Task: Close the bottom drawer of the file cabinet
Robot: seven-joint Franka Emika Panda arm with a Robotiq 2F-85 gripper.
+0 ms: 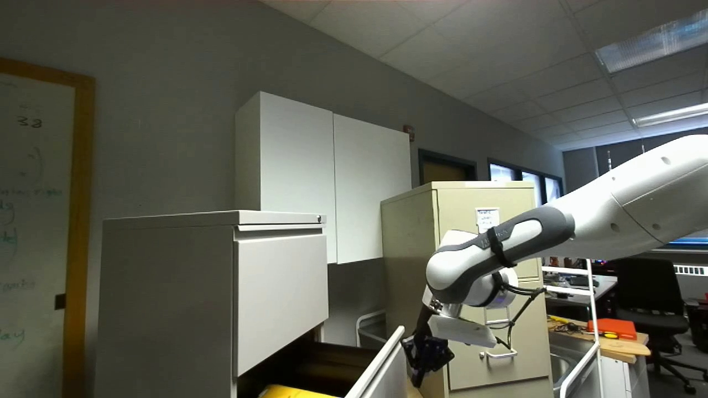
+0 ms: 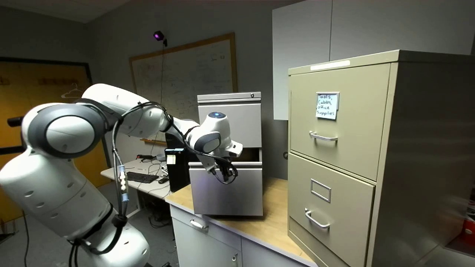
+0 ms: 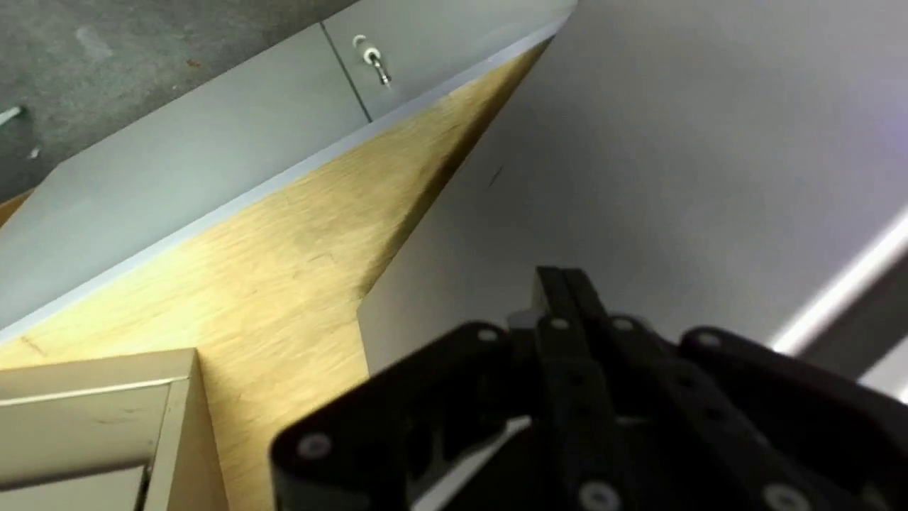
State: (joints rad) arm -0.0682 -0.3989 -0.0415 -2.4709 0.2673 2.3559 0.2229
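The grey metal bottom drawer (image 2: 226, 196) is extended lengthwise, out of the boxy pale-grey file cabinet (image 1: 166, 304), toward the closed black end effector (image 3: 564, 278); near the latter, a beige metal cabinet (image 2: 345, 152) is seen.

The arm (image 1: 619, 213) is held outstretched, wrist (image 1: 447, 272) bent downward; the gripper (image 3: 562, 273) is held with fingertips (image 3: 549, 285) together.

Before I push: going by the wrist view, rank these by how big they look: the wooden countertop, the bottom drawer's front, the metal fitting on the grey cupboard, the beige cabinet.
1. bottom drawer's front
2. wooden countertop
3. beige cabinet
4. metal fitting

This ranks visible area only; the first three run out of the picture.
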